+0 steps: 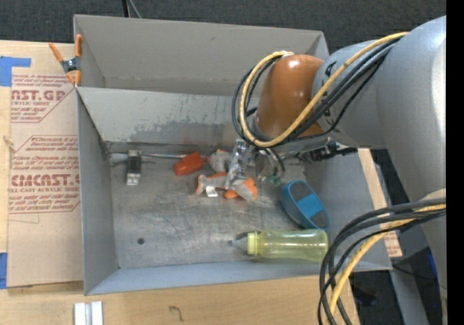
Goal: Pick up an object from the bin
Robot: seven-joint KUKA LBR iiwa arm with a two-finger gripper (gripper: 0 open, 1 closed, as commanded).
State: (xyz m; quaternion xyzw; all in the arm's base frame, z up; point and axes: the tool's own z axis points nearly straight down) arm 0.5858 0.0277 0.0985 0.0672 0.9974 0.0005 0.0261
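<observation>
The gripper [240, 162] hangs over a central heap of orange-and-white bits [230, 187]; its opening cannot be told. Probably light and slippery: pinch 1 across its middle.

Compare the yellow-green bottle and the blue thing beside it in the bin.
The yellow-green bottle is long, slim and see-through; the blue thing is shorter, rounder and opaque. The bottle lies along the near wall; the blue thing lies slanted, farther in. Both rest on the bin floor, close together.

view: single overhead | angle: down, slightly oblique | range: close on bin [167, 229] | arm [406, 91] enters right
</observation>
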